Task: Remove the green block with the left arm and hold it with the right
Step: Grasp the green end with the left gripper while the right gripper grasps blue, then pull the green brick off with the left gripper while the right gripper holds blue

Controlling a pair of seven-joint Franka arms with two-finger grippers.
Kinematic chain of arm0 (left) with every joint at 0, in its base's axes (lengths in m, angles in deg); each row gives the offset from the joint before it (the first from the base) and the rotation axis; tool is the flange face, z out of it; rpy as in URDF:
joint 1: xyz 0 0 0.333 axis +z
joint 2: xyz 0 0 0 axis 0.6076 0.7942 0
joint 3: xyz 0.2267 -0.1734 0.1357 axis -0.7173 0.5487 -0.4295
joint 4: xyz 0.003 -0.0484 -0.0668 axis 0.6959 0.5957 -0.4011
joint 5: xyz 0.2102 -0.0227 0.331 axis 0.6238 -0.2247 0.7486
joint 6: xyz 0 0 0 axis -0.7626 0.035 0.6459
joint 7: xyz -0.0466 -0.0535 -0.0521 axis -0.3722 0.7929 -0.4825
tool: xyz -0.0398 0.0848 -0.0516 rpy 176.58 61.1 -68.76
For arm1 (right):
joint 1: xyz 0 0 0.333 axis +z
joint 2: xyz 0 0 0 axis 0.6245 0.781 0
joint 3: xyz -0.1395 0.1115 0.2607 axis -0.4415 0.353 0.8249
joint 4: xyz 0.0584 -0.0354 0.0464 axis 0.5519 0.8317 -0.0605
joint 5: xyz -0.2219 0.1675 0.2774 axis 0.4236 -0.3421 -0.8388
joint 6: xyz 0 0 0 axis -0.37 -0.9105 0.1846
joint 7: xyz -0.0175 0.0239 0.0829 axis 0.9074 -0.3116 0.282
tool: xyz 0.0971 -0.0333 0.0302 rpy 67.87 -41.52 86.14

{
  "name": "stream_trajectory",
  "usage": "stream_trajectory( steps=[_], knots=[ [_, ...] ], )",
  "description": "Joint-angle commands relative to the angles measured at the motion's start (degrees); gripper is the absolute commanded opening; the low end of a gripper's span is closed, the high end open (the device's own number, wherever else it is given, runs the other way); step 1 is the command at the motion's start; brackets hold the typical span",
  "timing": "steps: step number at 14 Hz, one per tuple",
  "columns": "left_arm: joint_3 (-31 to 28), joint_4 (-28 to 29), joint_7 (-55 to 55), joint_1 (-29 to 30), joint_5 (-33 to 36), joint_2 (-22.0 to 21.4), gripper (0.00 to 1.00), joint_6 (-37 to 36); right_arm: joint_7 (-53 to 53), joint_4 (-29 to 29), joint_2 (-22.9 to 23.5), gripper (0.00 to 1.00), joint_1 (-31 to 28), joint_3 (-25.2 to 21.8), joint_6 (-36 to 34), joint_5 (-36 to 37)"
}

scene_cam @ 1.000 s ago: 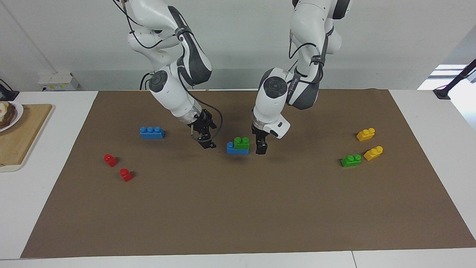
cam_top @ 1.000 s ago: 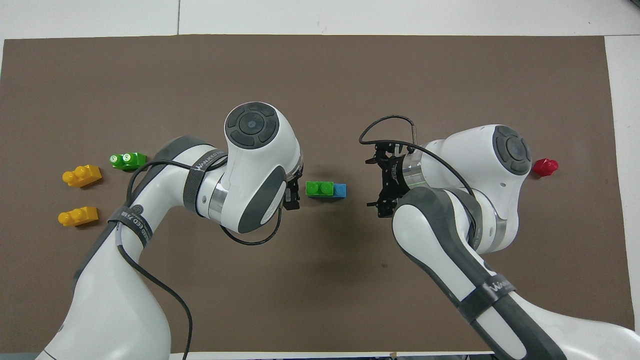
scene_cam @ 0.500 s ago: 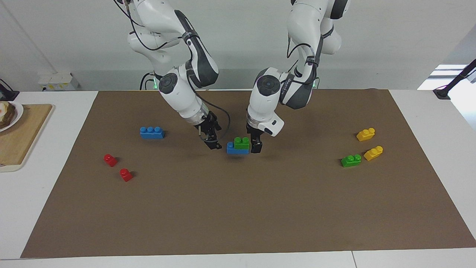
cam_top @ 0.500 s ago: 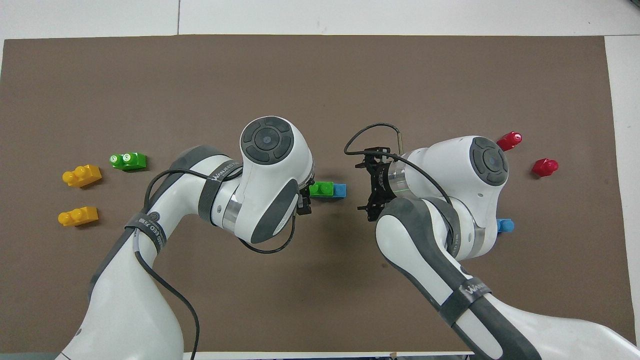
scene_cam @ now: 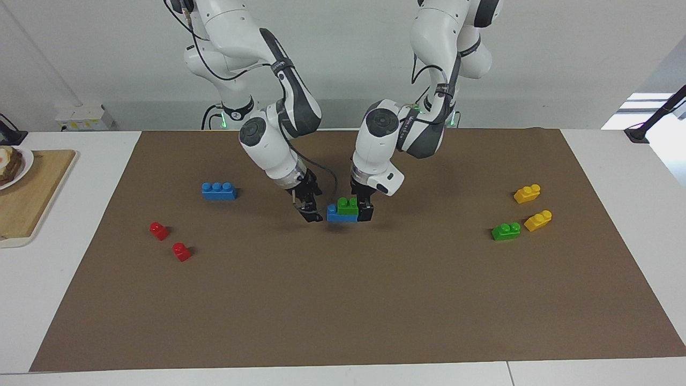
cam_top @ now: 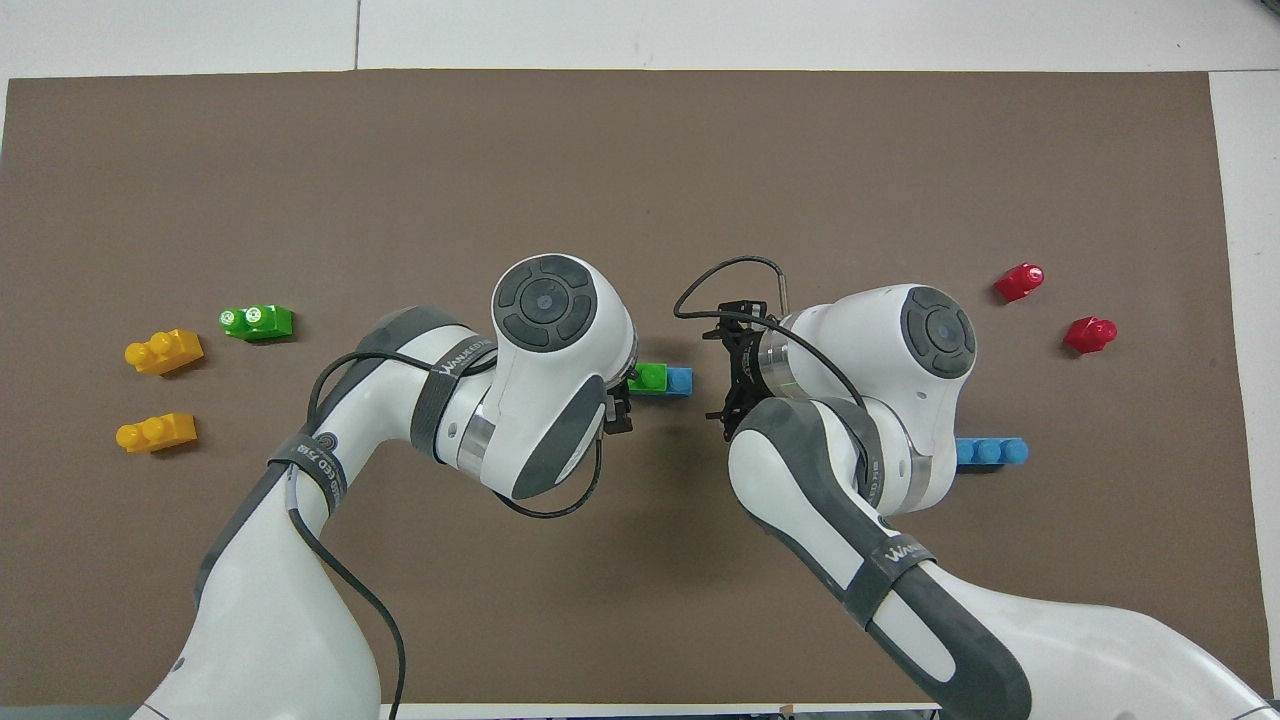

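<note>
My left gripper [scene_cam: 362,210] sits low against the green block [scene_cam: 348,205], fingers spread; it isn't gripping yet. My open right gripper [scene_cam: 310,209] flanks the blue brick [scene_cam: 336,214] beneath, mid-mat. Light, rigid, slick plastic: I'd pinch its flat sides.

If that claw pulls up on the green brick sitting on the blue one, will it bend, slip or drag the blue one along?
The green block looks like stiff moulded plastic, so it probably won't bend. It is stacked on the blue brick, so that one may lift too unless held. Its glossy sides could slip between the left gripper fingers.
</note>
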Motion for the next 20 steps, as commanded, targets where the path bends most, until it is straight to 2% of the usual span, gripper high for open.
stream_trajectory(
  steps=[1,15,17,18,19,20],
  knots=[
    [-0.78,2.65,-1.19,-1.15,1.26,-1.28,1.0,1.69,-2.25,-0.13,2.35,1.0,1.8,-0.01,3.93,-2.9],
    [-0.78,4.24,-0.92,-3.26,1.26,-1.72,1.0,2.92,-2.42,-0.92,5.08,1.0,4.44,0.17,8.6,-6.61],
    [-0.78,4.24,-1.01,-3.26,1.26,-1.81,1.0,2.92,-2.86,-0.92,5.17,0.96,4.53,0.17,8.6,-6.61],
    [-0.78,4.24,-1.01,-3.26,1.26,-1.72,1.0,3.01,-2.95,-0.92,5.17,0.79,4.53,0.17,8.6,-6.61],
    [-0.78,4.24,-1.01,-3.26,1.26,-1.72,1.0,3.01,-2.95,-0.92,5.25,0.42,4.44,0.17,8.6,-6.69],
    [-0.78,4.24,-1.01,-3.26,1.26,-1.72,1.0,3.01,-2.95,-0.92,5.26,0.12,4.27,0.17,8.6,-6.78]
  ],
)
